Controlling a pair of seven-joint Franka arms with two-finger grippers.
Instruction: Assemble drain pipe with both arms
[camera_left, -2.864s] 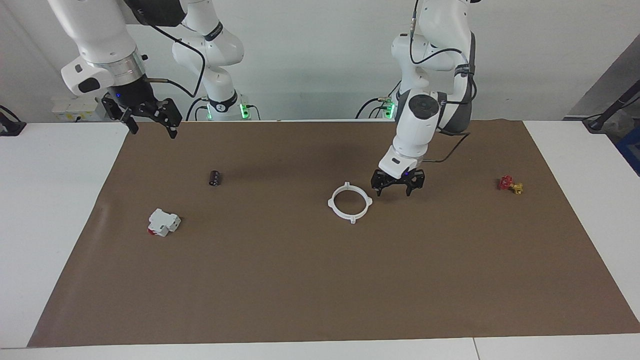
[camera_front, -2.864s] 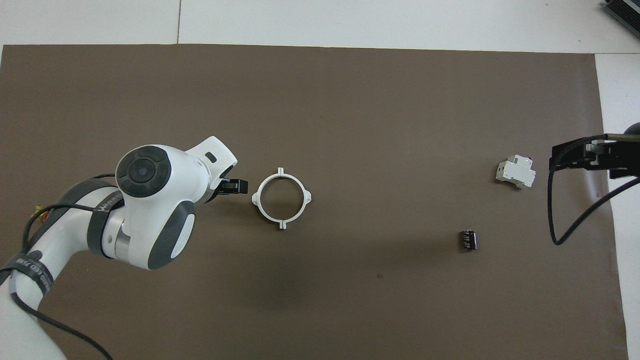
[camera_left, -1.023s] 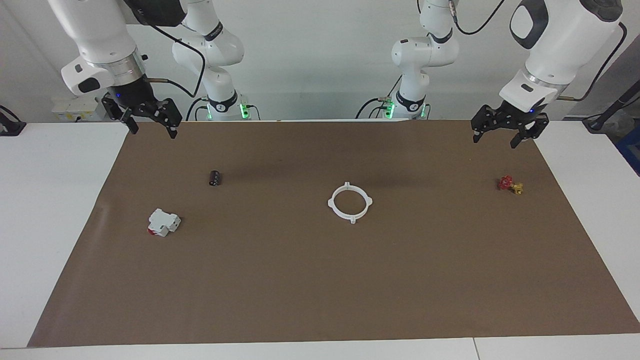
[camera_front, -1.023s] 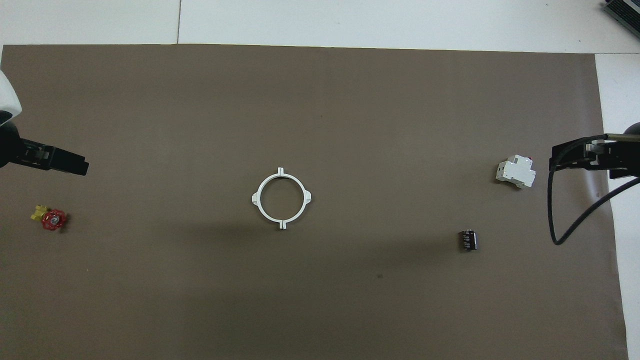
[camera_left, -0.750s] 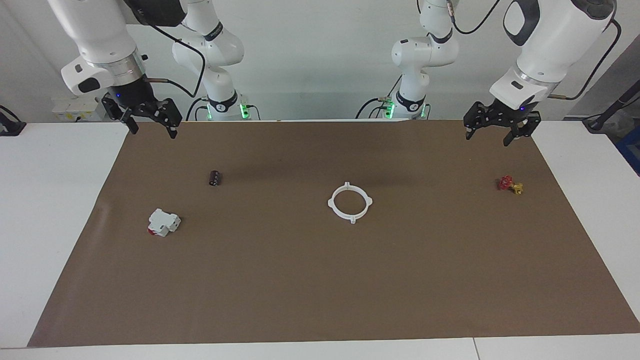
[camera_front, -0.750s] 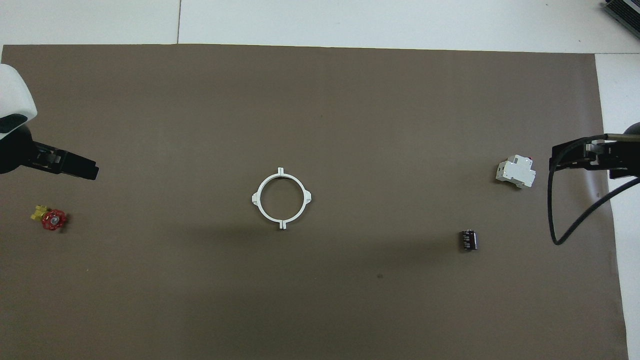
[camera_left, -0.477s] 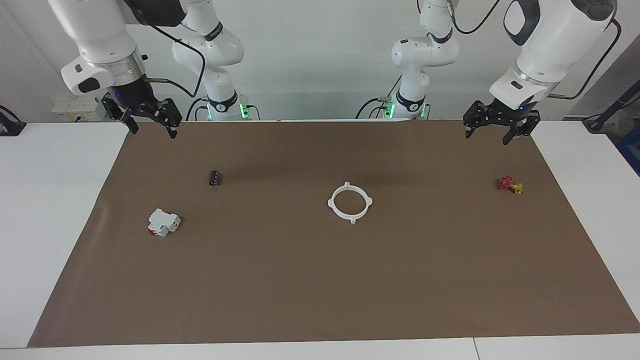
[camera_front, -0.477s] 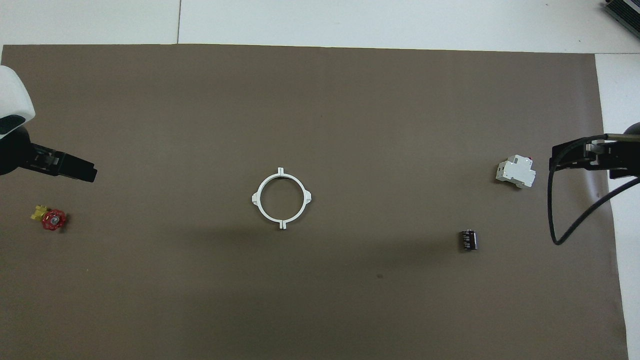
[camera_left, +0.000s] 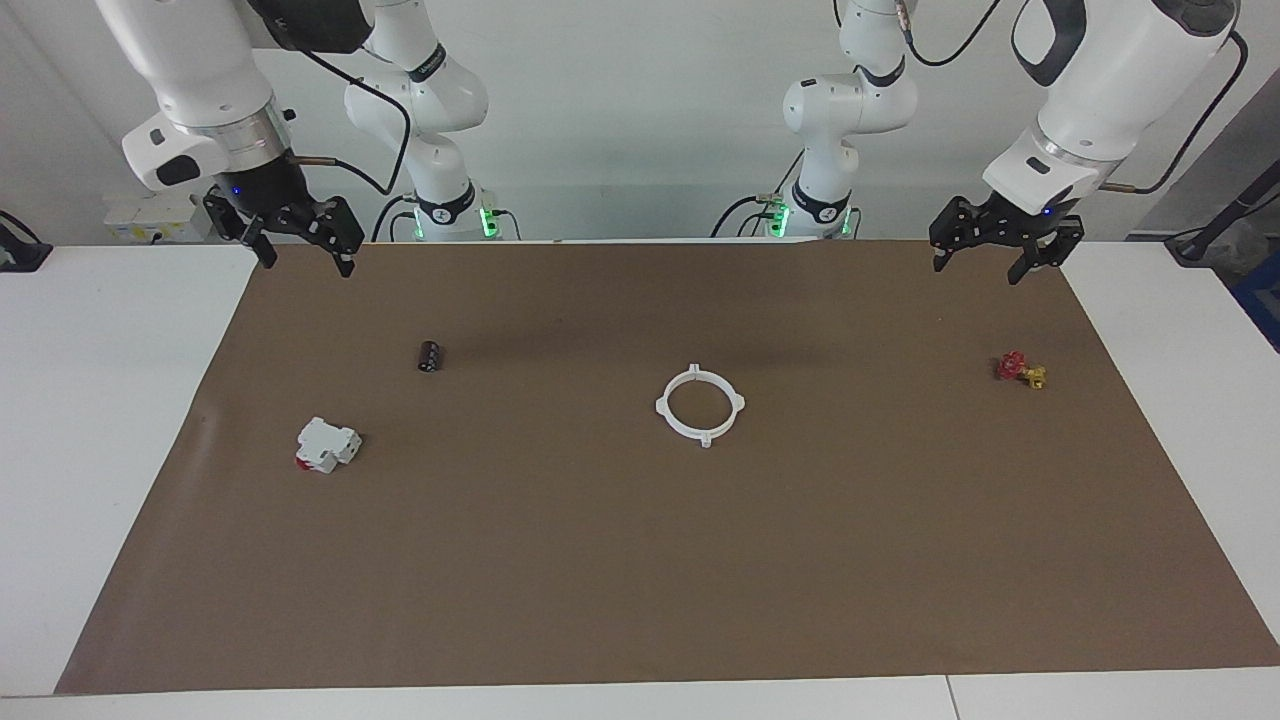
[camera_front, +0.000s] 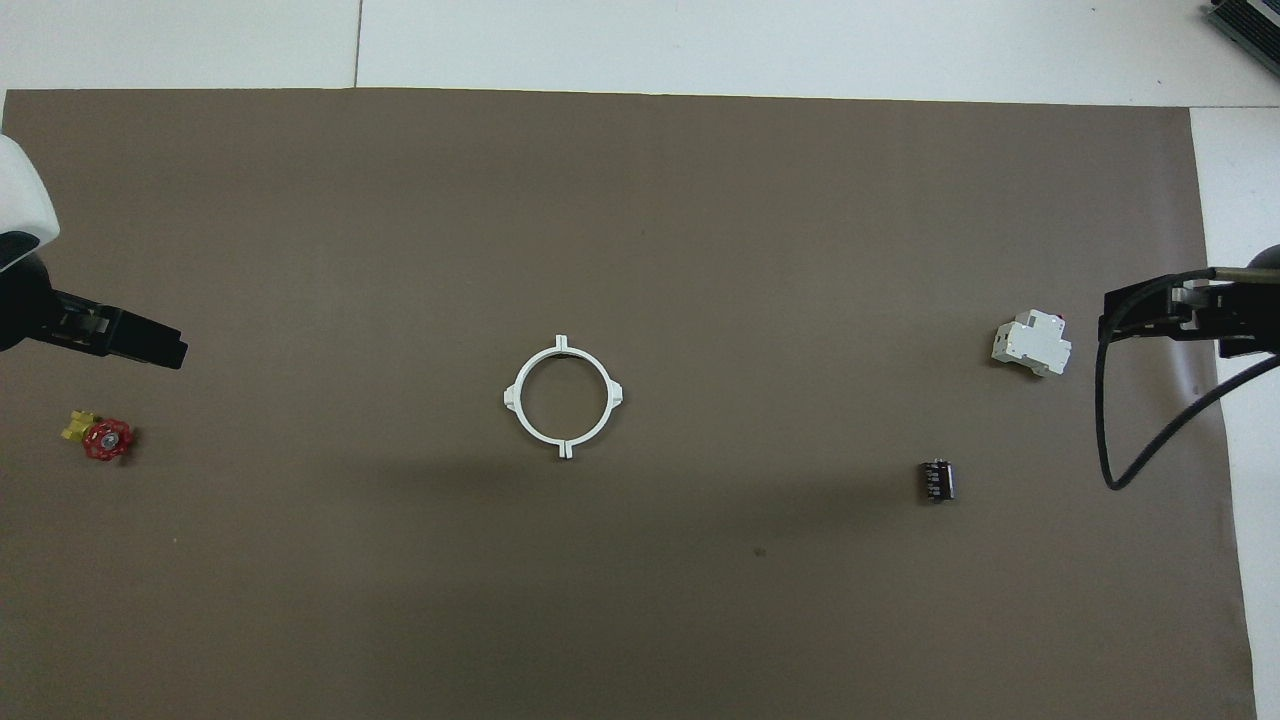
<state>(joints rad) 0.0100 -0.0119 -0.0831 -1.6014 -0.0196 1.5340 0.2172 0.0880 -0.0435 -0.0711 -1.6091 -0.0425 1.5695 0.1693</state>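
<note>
The drain pipe (camera_left: 706, 438) lies flat on the brown mat as one closed white ring with small tabs around its rim, and it shows again in the overhead view (camera_front: 564, 447). Neither gripper touches it. My left gripper (camera_left: 978, 270) hangs open and empty, raised over the mat's edge at the left arm's end (camera_front: 150, 345). Over the mat's edge at the right arm's end, my right gripper (camera_left: 308, 265) is also open and empty, partly in the overhead view (camera_front: 1112, 320).
A red-and-yellow valve (camera_left: 1020, 370) (camera_front: 100, 437) lies near the left arm's end of the mat (camera_left: 640, 580). Toward the right arm's end lie a small black cylinder (camera_left: 429, 356) (camera_front: 936, 480) and a white box with a red part (camera_left: 327, 445) (camera_front: 1031, 343).
My left arm has lifted away from beside the ring and swung out to its own end of the mat. The ring and the right arm have not moved.
</note>
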